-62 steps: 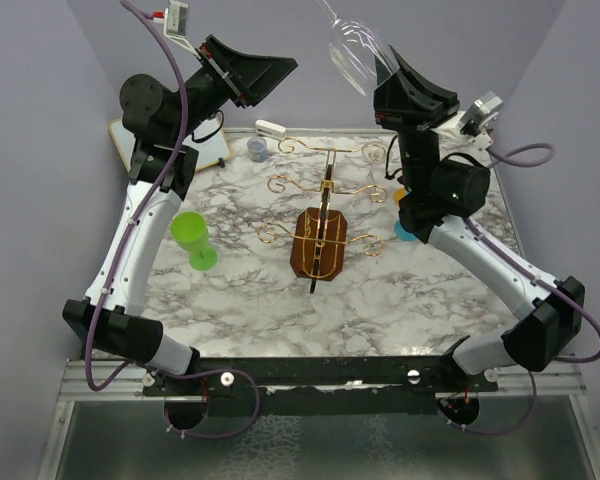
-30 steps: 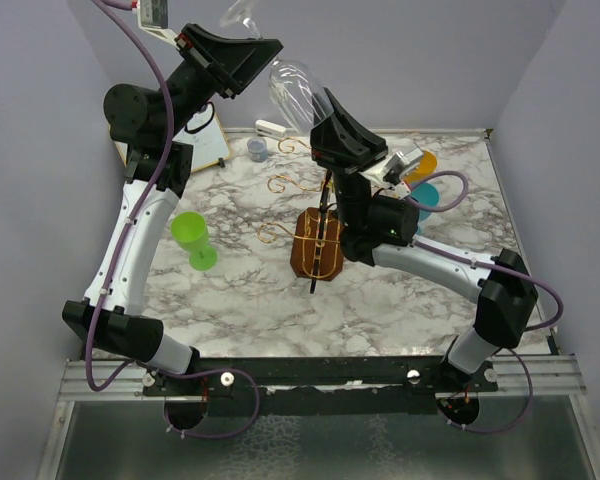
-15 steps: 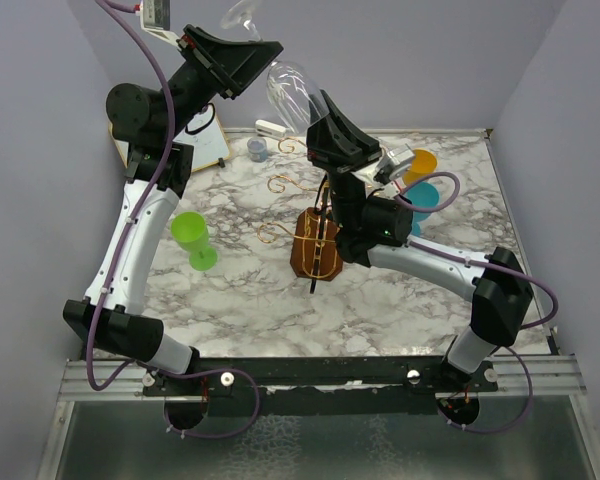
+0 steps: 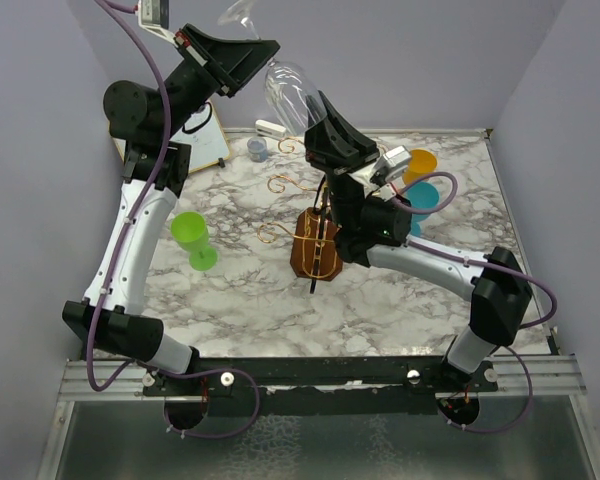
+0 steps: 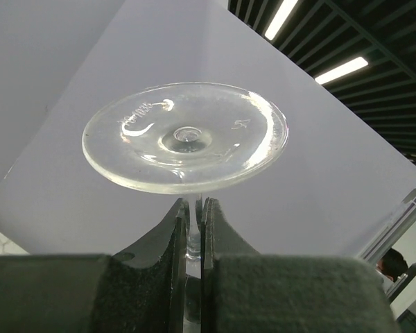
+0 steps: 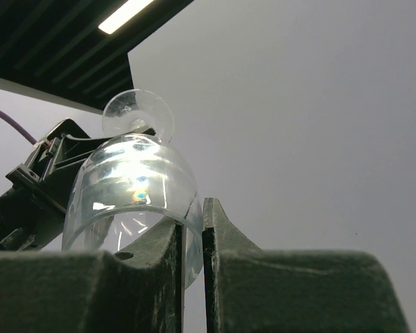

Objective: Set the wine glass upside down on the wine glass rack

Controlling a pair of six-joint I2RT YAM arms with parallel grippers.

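Two grippers hold one wine glass (image 4: 286,90), which is up in the air over the far half of the table (image 4: 240,290) and touches no surface.

Left gripper (image 4: 263,50): raised high, near the top edge of the overhead view. In the left wrist view the left gripper (image 5: 193,211) has its jaws drawn almost together. Only the thin stem sits between them, pinched just under the round foot of the wine glass (image 5: 185,135). The underside of the foot faces that camera.

Right gripper (image 4: 314,102): reaches up from below and to the right. In the right wrist view the right gripper (image 6: 193,215) has its jaws closed to a narrow slit, with the bowl wall at the rim caught between them. Which finger sits inside the bowl cannot be told.

Orientation: the wine glass (image 6: 135,191) slants. The foot end is toward the left gripper and the bowl mouth is toward the right gripper.

Wine glass rack (image 4: 318,252): upright at mid-table on its brown wooden base, with gold scroll arms spreading from the post. The right arm crosses in front of part of it. The glass is well above the rack and not in contact with it.

Other items: a green cup (image 4: 192,238) stands upright to the left of the rack. An orange cup (image 4: 421,162) and a teal cup (image 4: 426,196) sit to the right, behind the right arm. A white board (image 4: 206,142) is at the far left corner.
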